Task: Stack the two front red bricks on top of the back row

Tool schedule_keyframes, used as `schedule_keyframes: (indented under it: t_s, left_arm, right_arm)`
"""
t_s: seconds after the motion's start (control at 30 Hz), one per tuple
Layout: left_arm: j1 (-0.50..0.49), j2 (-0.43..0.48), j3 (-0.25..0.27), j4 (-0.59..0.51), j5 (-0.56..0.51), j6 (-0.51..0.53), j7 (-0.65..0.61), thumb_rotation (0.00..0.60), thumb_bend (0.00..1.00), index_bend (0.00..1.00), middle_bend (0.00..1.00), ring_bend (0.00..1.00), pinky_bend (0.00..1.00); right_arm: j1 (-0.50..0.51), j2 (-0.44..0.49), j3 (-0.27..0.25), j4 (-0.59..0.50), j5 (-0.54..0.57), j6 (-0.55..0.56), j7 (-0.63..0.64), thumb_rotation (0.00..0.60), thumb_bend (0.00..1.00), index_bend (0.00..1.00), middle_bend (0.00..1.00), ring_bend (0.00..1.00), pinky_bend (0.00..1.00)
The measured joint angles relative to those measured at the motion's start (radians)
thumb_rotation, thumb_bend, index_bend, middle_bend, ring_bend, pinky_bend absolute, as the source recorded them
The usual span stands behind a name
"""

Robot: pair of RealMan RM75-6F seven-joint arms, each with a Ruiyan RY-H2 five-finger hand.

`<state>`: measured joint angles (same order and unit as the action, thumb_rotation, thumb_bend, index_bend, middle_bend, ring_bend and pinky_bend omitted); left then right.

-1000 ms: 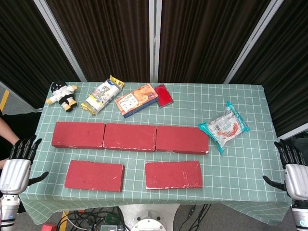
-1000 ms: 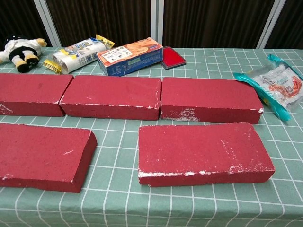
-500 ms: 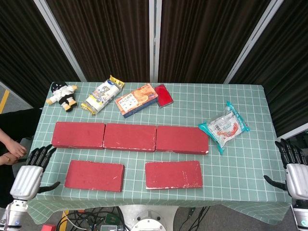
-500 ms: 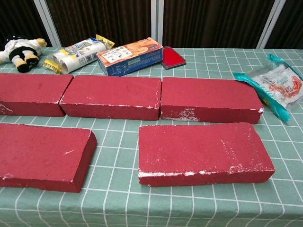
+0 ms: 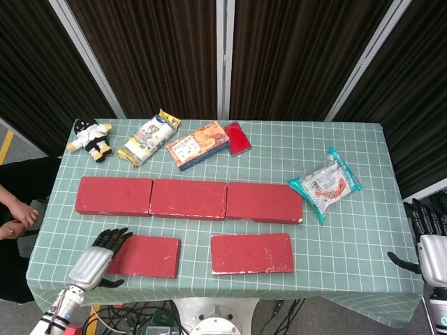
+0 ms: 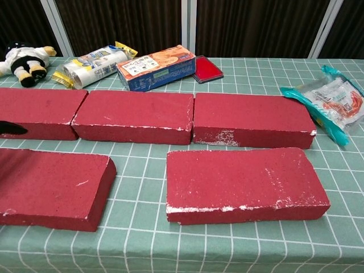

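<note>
Up front: two front red bricks, left [image 5: 143, 255] & right [image 5: 251, 252], chipped white at edges, lie flat ahead of back row [image 5: 188, 199]. Left hand [image 5: 98, 257] overlaps left brick's end, fingers apart, holding nothing; contact unclear. Right hand [image 5: 427, 241] at table [image 5: 349, 237] edge, spread, partly cut off.

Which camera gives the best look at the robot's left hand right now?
The head view. It shows the whole left hand at the left end of the front left brick, fingers spread over its edge. The chest view catches only a dark sliver of it at the left border.
</note>
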<state>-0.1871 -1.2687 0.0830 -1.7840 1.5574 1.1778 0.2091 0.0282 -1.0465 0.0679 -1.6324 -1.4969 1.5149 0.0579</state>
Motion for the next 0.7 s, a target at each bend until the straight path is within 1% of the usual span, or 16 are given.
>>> schedule_keyframes:
  t_s: [0.17,0.3,0.47,0.7]
  left_arm:
    - [-0.035,-0.052,-0.01,0.01,-0.032,-0.048,0.042,0.6,0.0,0.04,0.0,0.0,0.0]
    - [-0.059,-0.069,-0.022,0.005,-0.064,-0.079,0.065,0.6,0.0,0.04,0.0,0.0,0.0]
    - [-0.097,-0.075,-0.042,-0.009,-0.115,-0.128,0.088,0.6,0.0,0.04,0.0,0.0,0.0]
    - [-0.142,-0.059,-0.059,-0.038,-0.196,-0.186,0.121,0.6,0.0,0.04,0.0,0.0,0.0]
  right_arm:
    - [0.002,-0.001,0.003,0.011,0.008,-0.008,0.021,0.6,0.0,0.0,0.0,0.0,0.0]
    - [0.005,-0.004,0.003,0.02,0.012,-0.016,0.032,0.6,0.0,0.0,0.0,0.0,0.0]
    - [0.008,-0.007,0.002,0.031,0.016,-0.026,0.046,0.6,0.0,0.0,0.0,0.0,0.0]
    - [0.008,-0.01,0.003,0.043,0.021,-0.029,0.061,0.6,0.0,0.0,0.0,0.0,0.0]
